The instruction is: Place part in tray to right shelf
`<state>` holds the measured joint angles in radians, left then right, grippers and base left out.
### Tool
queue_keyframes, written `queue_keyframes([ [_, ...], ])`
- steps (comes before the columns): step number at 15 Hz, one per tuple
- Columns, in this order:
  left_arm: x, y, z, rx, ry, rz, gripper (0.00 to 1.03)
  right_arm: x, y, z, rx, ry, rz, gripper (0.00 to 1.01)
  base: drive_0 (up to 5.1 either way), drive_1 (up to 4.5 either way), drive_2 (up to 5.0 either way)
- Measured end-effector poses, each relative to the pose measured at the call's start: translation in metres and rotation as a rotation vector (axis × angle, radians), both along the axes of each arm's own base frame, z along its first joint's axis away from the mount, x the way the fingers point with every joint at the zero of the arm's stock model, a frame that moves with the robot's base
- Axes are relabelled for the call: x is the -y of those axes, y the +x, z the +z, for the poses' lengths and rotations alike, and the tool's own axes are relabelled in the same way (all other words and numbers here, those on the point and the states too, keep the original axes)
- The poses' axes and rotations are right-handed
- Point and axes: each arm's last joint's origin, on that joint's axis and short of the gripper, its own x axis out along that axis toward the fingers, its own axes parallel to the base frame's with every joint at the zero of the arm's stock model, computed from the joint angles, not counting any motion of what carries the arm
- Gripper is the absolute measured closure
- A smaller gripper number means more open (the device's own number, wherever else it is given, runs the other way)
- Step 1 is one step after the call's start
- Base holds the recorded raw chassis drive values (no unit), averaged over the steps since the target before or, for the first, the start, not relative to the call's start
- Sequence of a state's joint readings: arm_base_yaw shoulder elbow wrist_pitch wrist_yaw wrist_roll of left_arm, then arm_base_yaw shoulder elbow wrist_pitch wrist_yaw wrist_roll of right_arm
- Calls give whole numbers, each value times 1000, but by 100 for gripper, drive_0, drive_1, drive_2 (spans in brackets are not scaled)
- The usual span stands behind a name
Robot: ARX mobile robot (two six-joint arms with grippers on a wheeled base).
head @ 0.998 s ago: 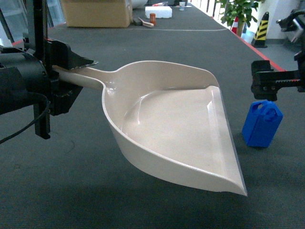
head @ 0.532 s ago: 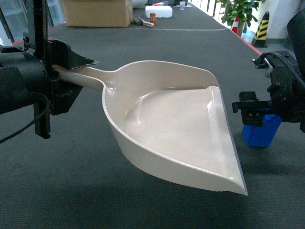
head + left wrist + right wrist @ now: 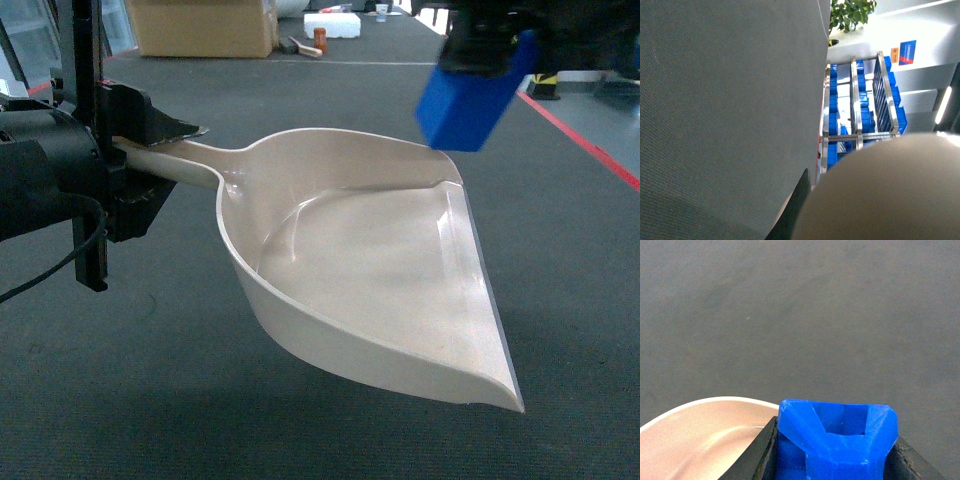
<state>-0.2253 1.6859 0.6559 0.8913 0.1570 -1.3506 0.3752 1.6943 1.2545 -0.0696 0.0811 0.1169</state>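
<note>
A: Head view, upper right of the frame: where is the part (image 3: 470, 100)?

B: In my right claw (image 3: 490, 45), hanging in the air and tilted. In the right wrist view the two dark jaws press both sides of the blue block, so that claw is clamped on it.

A: And the tray (image 3: 370, 270)?

B: It fills the centre of the head frame, off the dark grey floor (image 3: 150, 400), handle pointing to the upper left and flat lip to the lower right. The handle end runs into my left claw (image 3: 135, 150) at the left edge. The jaws look closed around it, but the contact itself is partly hidden, so I say that with some caution.

A: How does the part lie relative to the scoop?

B: It hangs about over the tray's far rim, by the upper right corner of the pan. The open pan lies below it and toward the lower left of the frame. I judge the drop needs a short move that way, then a release.

A: The right shelf (image 3: 860, 120)?

B: Only the left wrist view shows it, a steel rack with blue crates (image 3: 832, 107), well apart from us.
</note>
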Motion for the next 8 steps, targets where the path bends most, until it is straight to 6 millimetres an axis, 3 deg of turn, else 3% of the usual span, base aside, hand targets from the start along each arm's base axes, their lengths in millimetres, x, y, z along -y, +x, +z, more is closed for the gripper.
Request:
queue_keyframes([
  [3,-1,0,0,3,10,7,87,-55,1,-25,-88,-14,103,55,0,0,0],
  [4,0,0,0,6,12,8,87,-65,0,-29,-78,-17,115,50,0,0,0],
  [6,0,0,0,2,15,3,87,-73,-3,-26,-45,3,129,28,0,0,0],
  [8,0,0,0,4,14,0,87,-64,-12,-11,28,37,117,4,0,0,0],
])
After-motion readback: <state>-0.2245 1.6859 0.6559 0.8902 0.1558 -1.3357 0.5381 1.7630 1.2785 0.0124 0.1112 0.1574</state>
